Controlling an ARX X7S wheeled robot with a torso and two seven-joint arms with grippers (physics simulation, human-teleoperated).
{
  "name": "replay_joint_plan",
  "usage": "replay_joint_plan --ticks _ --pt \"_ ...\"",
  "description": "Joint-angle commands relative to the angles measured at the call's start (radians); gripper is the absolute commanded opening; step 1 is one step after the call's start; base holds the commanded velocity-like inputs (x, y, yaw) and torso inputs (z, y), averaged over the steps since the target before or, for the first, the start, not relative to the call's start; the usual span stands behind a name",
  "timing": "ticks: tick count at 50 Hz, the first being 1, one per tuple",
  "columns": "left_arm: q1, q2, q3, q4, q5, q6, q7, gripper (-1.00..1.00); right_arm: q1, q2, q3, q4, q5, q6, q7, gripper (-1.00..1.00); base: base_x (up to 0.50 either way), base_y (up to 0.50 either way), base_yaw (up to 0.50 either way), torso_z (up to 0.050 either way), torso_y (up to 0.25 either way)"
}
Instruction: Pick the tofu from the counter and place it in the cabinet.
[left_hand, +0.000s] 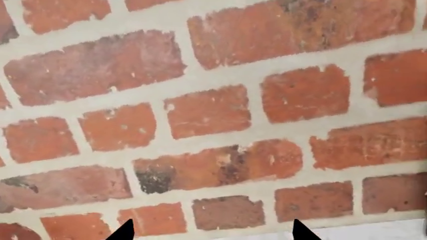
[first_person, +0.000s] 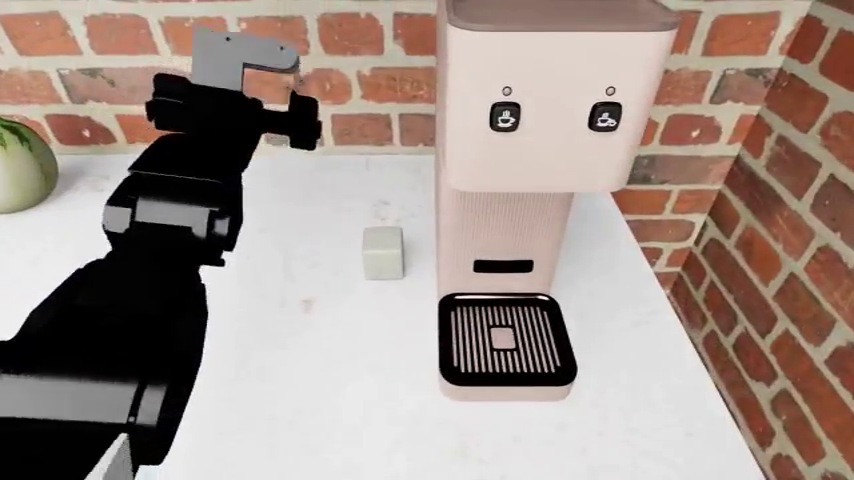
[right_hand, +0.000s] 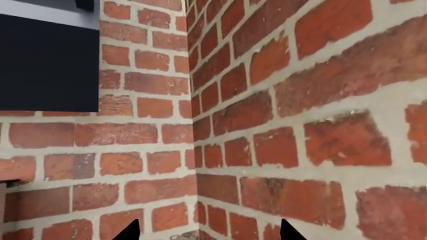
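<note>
The tofu (first_person: 383, 252) is a small off-white block standing on the white counter (first_person: 307, 400), just left of the pink coffee machine. My left arm reaches up over the counter's left half. Its gripper (first_person: 304, 122) is high near the brick back wall, well above and behind the tofu. In the left wrist view the left gripper (left_hand: 213, 232) is open and empty, facing brick, with a strip of counter below. My right gripper (right_hand: 210, 232) is out of the head view; its tips stand wide apart, empty, facing a brick wall corner.
The tall pink coffee machine (first_person: 541, 150) stands right of the tofu, its drip tray (first_person: 507, 340) toward the front. A pale green-white ball (first_person: 20, 165) sits at the far left. A brick side wall (first_person: 787, 250) bounds the counter's right. A dark cabinet panel (right_hand: 47, 60) hangs high.
</note>
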Motion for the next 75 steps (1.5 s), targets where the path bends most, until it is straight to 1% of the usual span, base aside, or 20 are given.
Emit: replay_joint_plan --ticks 1,2,3,5,7,10,12,15,17,25,33,37,42,44,49,52,75 --pt "-0.037 -0.012 -0.148 0.029 -0.026 -0.025 0.185 1.00 0.014 -0.010 -0.037 0.004 -0.012 -0.012 -0.005 1.00 0.00 0.00 0.00 0.000 0.000" --pt "0.012 -0.024 -0.146 0.160 -0.031 -0.100 0.188 1.00 0.020 -0.010 -0.046 0.005 -0.014 -0.013 -0.004 1.00 0.00 0.00 0.00 0.000 0.000" --pt "0.084 -0.041 -0.146 0.310 -0.042 -0.210 0.189 1.00 0.024 -0.011 -0.053 0.005 -0.016 -0.014 -0.005 1.00 0.00 0.00 0.00 0.000 0.000" --pt "0.179 -0.066 -0.142 0.596 -0.061 -0.360 0.200 1.00 0.025 -0.014 -0.061 0.006 -0.020 -0.017 -0.007 1.00 0.00 0.00 0.00 0.000 0.000" --pt "0.253 -0.086 -0.144 0.796 -0.092 -0.489 0.218 1.00 0.022 -0.018 -0.061 0.007 -0.024 -0.020 -0.010 1.00 0.00 0.00 0.00 0.000 0.000" --pt "0.340 -0.101 -0.154 1.026 -0.145 -0.634 0.236 1.00 0.019 -0.024 -0.066 0.008 -0.033 -0.025 -0.015 1.00 0.00 0.00 0.00 0.000 0.000" --pt "0.403 -0.110 -0.146 1.160 -0.172 -0.702 0.246 1.00 0.008 -0.027 -0.064 0.008 -0.047 -0.026 -0.021 1.00 0.00 0.00 0.00 0.000 0.000" --pt "0.474 -0.122 -0.143 1.304 -0.197 -0.766 0.247 1.00 -0.006 -0.025 -0.056 0.005 -0.058 -0.023 -0.024 1.00 0.00 0.00 0.00 0.000 0.000" --pt "0.501 -0.130 -0.145 1.358 -0.207 -0.790 0.244 1.00 -0.008 -0.025 -0.058 0.005 -0.061 -0.023 -0.024 1.00 0.00 0.00 0.00 0.000 0.000" --pt "0.579 -0.165 -0.148 1.482 -0.228 -0.860 0.238 1.00 -0.007 -0.027 -0.075 0.009 -0.076 -0.027 -0.027 1.00 0.00 0.00 0.00 0.000 0.000" --pt "0.654 -0.165 -0.145 1.578 -0.253 -0.900 0.231 1.00 -0.011 -0.033 -0.083 0.012 -0.085 -0.033 -0.031 1.00 0.00 0.00 0.00 0.000 0.000" --pt "0.700 -0.163 -0.140 1.587 -0.254 -0.885 0.229 1.00 -0.017 -0.043 -0.097 0.012 -0.100 -0.038 -0.037 1.00 0.00 0.00 0.00 0.000 0.000" --pt "0.713 -0.164 -0.138 1.588 -0.255 -0.878 0.227 1.00 -0.020 -0.045 -0.103 0.012 -0.105 -0.041 -0.038 1.00 0.00 0.00 0.00 0.000 0.000" --pt "0.726 -0.163 -0.140 1.589 -0.260 -0.878 0.228 1.00 0.002 -0.046 -0.136 0.020 -0.114 -0.040 -0.037 1.00 0.00 0.00 0.00 0.000 0.000" --pt "0.723 -0.140 -0.183 1.620 -0.298 -0.894 0.227 1.00 0.021 -0.053 -0.179 0.032 -0.134 -0.042 -0.039 1.00 0.00 0.00 0.00 0.000 0.000" --pt "0.722 -0.140 -0.189 1.616 -0.299 -0.884 0.228 1.00 0.024 -0.057 -0.191 0.037 -0.143 -0.045 -0.043 1.00 0.00 0.00 0.00 0.000 0.000" --pt "0.804 -0.128 -0.155 1.666 -0.362 -0.884 0.272 1.00 -0.012 -0.061 -0.169 0.033 -0.149 -0.057 -0.043 1.00 0.00 0.00 0.00 0.000 0.000"
